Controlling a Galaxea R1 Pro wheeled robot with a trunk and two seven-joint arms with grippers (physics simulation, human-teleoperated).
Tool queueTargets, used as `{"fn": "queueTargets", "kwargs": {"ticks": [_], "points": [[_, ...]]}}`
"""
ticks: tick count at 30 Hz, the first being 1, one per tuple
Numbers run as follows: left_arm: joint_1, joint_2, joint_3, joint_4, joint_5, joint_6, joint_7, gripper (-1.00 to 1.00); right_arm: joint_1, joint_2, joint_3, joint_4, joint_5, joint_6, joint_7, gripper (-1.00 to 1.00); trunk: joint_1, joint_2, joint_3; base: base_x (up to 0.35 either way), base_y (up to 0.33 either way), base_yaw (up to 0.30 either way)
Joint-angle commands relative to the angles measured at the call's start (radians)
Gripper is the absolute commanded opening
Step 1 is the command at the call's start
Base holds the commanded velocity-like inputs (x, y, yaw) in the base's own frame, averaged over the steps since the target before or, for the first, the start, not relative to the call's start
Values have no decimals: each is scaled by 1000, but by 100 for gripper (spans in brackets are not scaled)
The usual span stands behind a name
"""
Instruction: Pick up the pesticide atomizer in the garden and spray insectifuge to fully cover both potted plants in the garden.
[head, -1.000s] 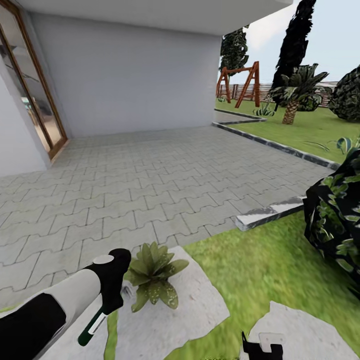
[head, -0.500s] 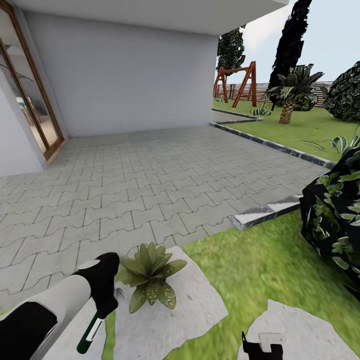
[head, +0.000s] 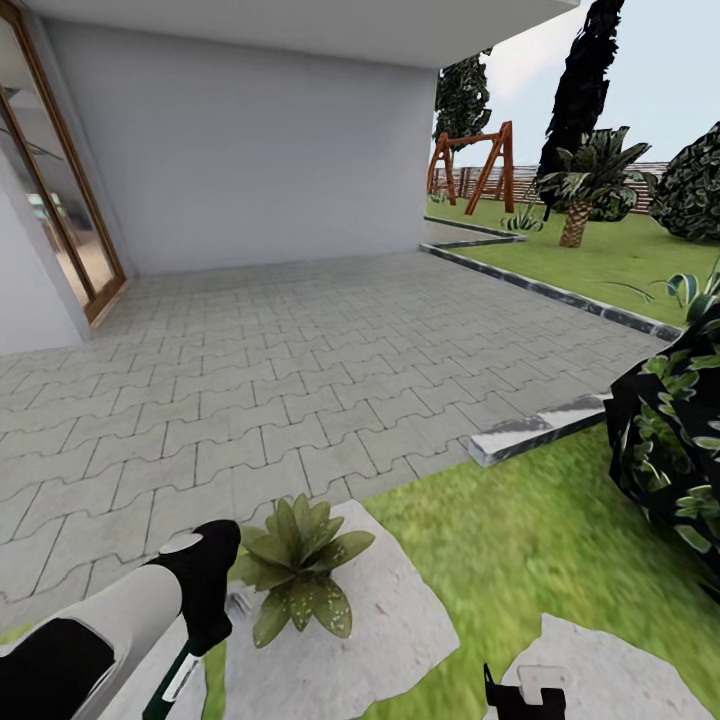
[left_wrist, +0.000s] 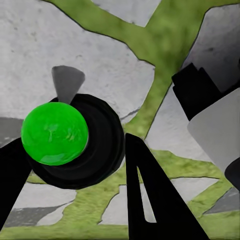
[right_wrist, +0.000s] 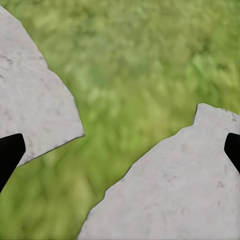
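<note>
**Fingers: left pair on atomizer, right pair spread over lawn**

Head view. Left gripper (head: 205, 625), lower left of frame, clamped on the atomizer (head: 172, 680); dark green body with white band runs down out of frame. Plant (head: 297, 568), lower centre, on a stepping stone (head: 390, 620), just beside the gripper; whitish specks of insectifuge on its front leaves, rear leaves look plain green. Right gripper (head: 522, 697), bottom edge, low over a second stone (head: 620, 670). Bush (head: 675, 445) at right edge; paving (head: 300, 370) and wall (head: 250, 150) behind.

Left wrist view. Black fingers (left_wrist: 155, 195) closed around the round black-and-green end of the atomizer (left_wrist: 56, 134); stones and grass beyond.

Right wrist view. Dark fingertips (right_wrist: 10, 152) at both side edges, wide apart, nothing between; grass (right_wrist: 135, 75) and stone below.

Handling note. Judged step: spraying this plant. Aim the nozzle at the rosette, sweep the unspecked leaves, keep the grip firm.
</note>
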Motion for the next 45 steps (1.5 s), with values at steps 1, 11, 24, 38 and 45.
{"fn": "queueTargets", "kwargs": {"ticks": [1, 11, 24, 38, 45], "points": [[14, 1, 0, -3, -18, 6, -10, -100, -1, 0, -7, 1, 11, -3, -4, 100, 0, 0, -1, 4, 0, 0], [39, 8, 0, -6, -58, 13, -6, -100, -1, 0, -8, 1, 9, -3, -4, 100, 0, 0, -1, 0, 0, -173], [49, 0, 2, -11, -47, 10, -6, -100, -1, 0, -7, 1, 10, -3, -4, 100, 0, 0, -1, 0, 84, -4], [67, 14, 11, -66, -47, 15, -6, -100, -1, 0, -7, 1, 11, -3, -4, 100, 0, 0, -1, 0, 0, 0], [67, 34, 114, -73, -41, 6, -6, -100, -1, 0, -7, 1, 11, -3, -4, 100, 0, 0, -1, 0, 0, 0]]}}
